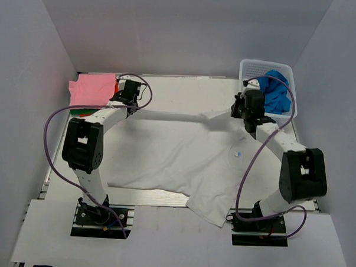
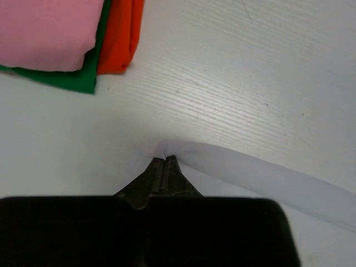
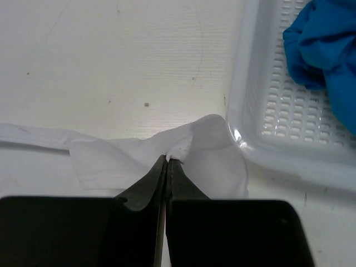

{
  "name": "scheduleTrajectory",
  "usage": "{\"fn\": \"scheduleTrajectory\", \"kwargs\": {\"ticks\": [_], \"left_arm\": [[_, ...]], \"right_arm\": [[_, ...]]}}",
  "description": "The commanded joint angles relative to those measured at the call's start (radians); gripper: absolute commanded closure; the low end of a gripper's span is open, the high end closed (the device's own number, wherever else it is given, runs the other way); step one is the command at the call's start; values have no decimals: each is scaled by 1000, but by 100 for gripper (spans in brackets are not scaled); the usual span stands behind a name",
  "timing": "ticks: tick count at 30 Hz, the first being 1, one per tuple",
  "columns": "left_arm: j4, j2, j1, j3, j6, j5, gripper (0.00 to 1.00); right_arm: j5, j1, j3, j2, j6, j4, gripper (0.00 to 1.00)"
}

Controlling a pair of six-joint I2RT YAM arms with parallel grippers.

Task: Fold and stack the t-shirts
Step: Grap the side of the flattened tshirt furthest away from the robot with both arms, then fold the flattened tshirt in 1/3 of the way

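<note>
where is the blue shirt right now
The blue t-shirt lies bunched in the white basket at the table's far right corner in the top view, just beyond the right gripper, which pinches the white t-shirt.

This looks like a lab's robot test cell. Plain pale wall panels box in a white surface. A cabled left arm and right arm are bolted to black base plates by an aluminium rail at the near edge.
</note>
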Motion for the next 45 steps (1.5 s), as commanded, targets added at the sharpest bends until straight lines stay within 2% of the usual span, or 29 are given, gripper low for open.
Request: {"fn": "scheduleTrajectory", "kwargs": {"ticks": [1,7,14,18,21,23,25,26,27,28,29,32,35,37,41,45], "left_arm": [[30,-148,7,-75,21,-17,100],[17,-217,7,-167,18,-6,100],[-67,-265,7,-255,-66,-40,100],[-128,-318,7,-336,-135,-50,100],[-176,-352,7,-399,-224,-66,100],[-229,-363,7,-411,-282,-66,88],[-274,-374,7,-411,-314,-66,49],[-330,-374,7,-397,-337,-66,32],[-352,-386,7,-388,-354,-78,9],[-372,-403,7,-373,-365,-78,0],[-403,-414,7,-342,-365,-78,0],[-412,-458,-2,-290,-356,-57,0],[-338,-486,-13,-281,-309,14,0],[-291,-486,-13,-281,-281,52,0],[-198,-426,-13,-305,-253,161,0],[-147,-323,-13,-315,-253,171,0]], "right_arm": [[18,16,-100,-144,63,-53,100],[26,55,-240,-327,149,-182,100],[52,148,-396,-527,264,-328,100],[73,203,-507,-574,402,-341,100],[19,251,-673,-639,485,-233,100],[0,280,-711,-714,519,-193,91],[33,289,-731,-757,513,-203,82],[49,291,-720,-784,508,-247,65],[88,297,-690,-794,463,-258,42],[104,299,-673,-797,448,-271,20],[112,299,-644,-794,430,-274,10],[138,300,-568,-733,378,-253,10],[144,300,-513,-671,359,-208,10],[143,300,-502,-613,349,-107,10],[132,300,-456,-484,341,-13,10],[136,294,-378,-277,348,-10,10]]}}
